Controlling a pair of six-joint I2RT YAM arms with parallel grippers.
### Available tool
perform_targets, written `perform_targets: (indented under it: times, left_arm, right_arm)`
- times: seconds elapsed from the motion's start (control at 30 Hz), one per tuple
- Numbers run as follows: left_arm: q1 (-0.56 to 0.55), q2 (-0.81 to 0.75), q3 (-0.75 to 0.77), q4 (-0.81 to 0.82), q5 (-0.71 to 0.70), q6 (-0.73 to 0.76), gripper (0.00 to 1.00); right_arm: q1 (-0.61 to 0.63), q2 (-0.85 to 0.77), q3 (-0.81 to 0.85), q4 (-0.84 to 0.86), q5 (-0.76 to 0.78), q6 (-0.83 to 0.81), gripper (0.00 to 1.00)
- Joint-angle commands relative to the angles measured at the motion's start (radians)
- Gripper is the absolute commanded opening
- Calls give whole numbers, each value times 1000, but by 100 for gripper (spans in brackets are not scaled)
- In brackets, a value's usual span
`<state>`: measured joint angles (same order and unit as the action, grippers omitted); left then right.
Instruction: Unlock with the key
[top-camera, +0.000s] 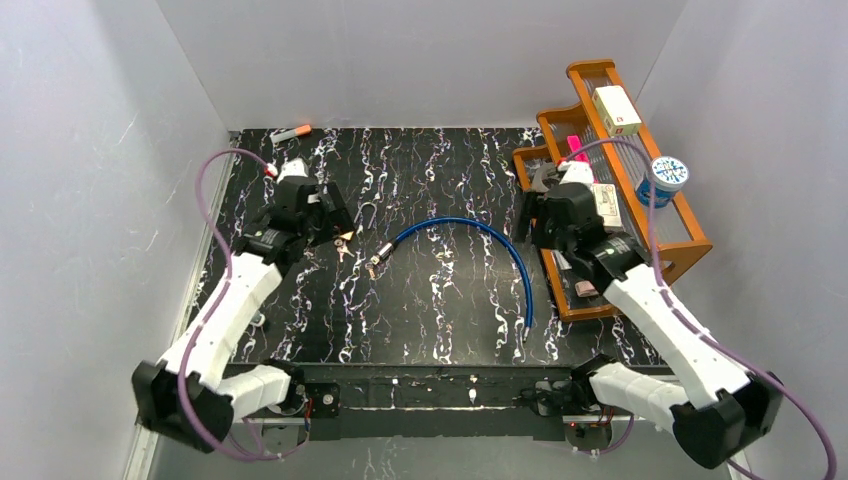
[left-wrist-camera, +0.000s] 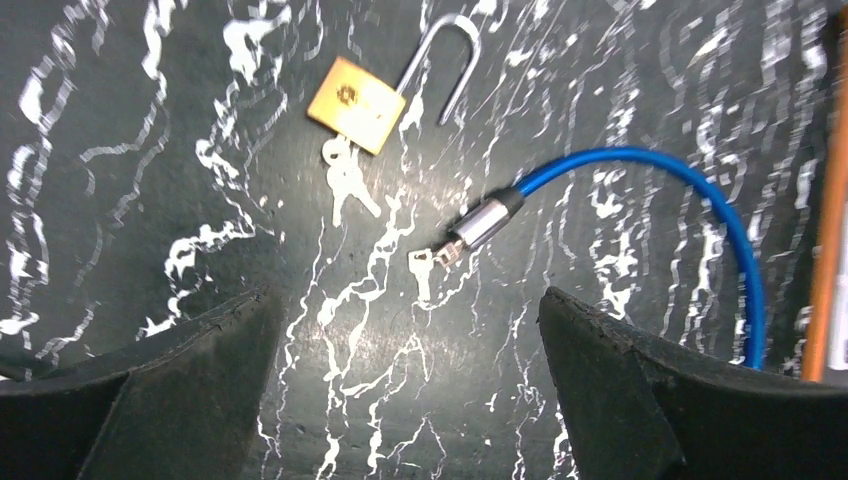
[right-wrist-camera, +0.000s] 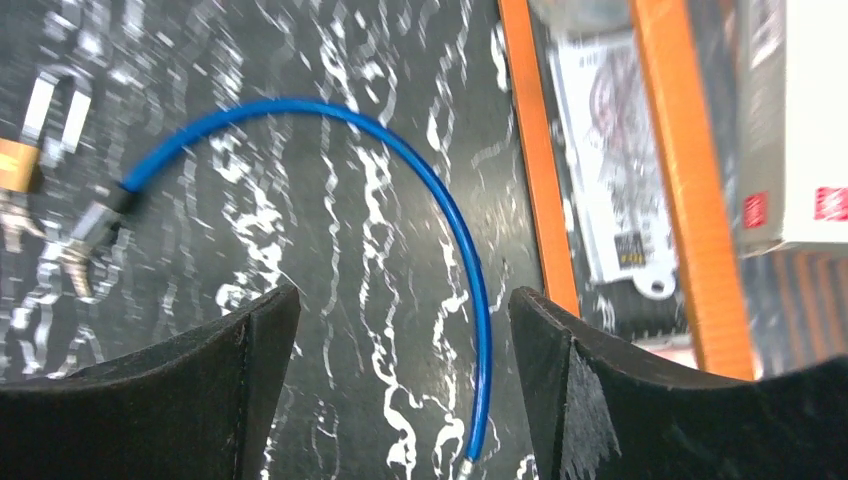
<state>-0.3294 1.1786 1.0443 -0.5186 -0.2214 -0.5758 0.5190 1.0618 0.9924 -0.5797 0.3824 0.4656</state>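
Padlock (left-wrist-camera: 355, 103), one, shackle open, lies near one blue cable (left-wrist-camera: 752, 300).

Beyond the left claw (left-wrist-camera: 408, 300): brass-gold padlock (left-wrist-camera: 356, 104) with silver shackle (left-wrist-camera: 447, 48), silver keys (left-wrist-camera: 345, 185), bright blue cable (left-wrist-camera: 600, 155), on a black table (left-wrist-camera: 130, 200) veined with white.
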Motion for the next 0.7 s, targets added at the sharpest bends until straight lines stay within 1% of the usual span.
perform_targets:
  times: [0.0, 0.03, 0.07, 0.1, 0.13, 0.23, 0.33, 0.47, 0.67]
  left_arm:
    - [5, -181, 65, -33, -76, 98, 98]
    - [4, -218, 76, -42, -93, 113, 98]
    - [4, -252, 89, -50, -105, 130, 98]
    - [4, -284, 105, -58, -116, 146, 98]
    - [4, -314, 122, -65, -128, 158, 98]
    - [4, -392, 192, -94, -149, 201, 98]
    - [4, -420, 296, -158, -195, 230, 98]
    - [3, -429, 449, -292, -257, 246, 98]
    - [4, -452, 584, -406, -330, 286, 98]
  right_arm:
    - [-2, -112, 131, 81, -29, -147, 86]
    - [-2, -128, 156, 97, -45, -172, 87]
    - [-2, -143, 184, 106, -60, -196, 91]
    - [-1, -157, 221, 115, -66, -214, 97]
    - [-1, -170, 250, 126, -73, -229, 98]
    - [-2, -216, 313, 185, -99, -287, 99]
    - [-2, -251, 370, 214, -74, -316, 99]
    - [-2, -274, 436, 200, -35, -331, 99]
    - [-2, -318, 470, 189, 39, -356, 99]
